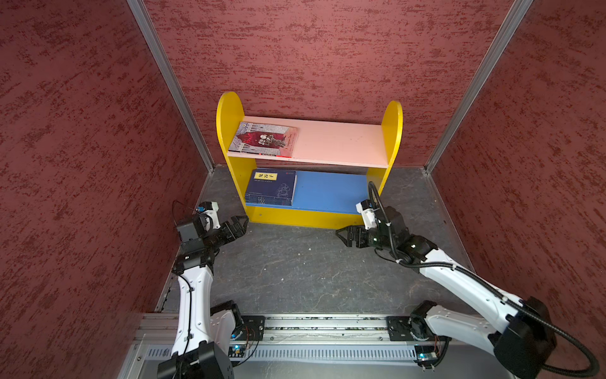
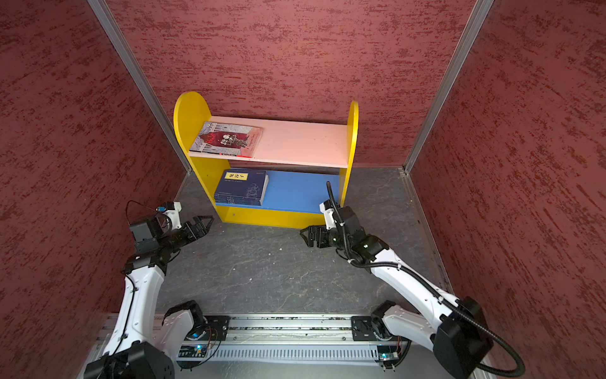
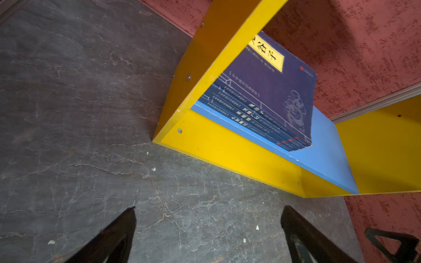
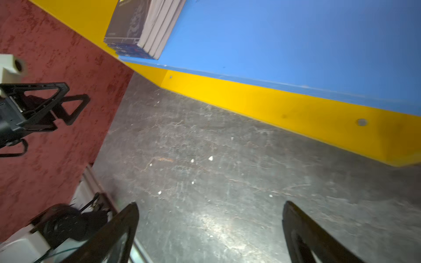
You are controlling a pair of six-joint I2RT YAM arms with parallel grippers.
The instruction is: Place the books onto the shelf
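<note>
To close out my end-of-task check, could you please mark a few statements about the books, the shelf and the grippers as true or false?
The red-and-grey book lies flat on the pink upper board. True.
The navy books stand upright on the blue lower board. False: they lie stacked flat at its left end.
The left gripper holds a book. False: it is open and empty.
The right gripper is open in front of the shelf. True.
</note>
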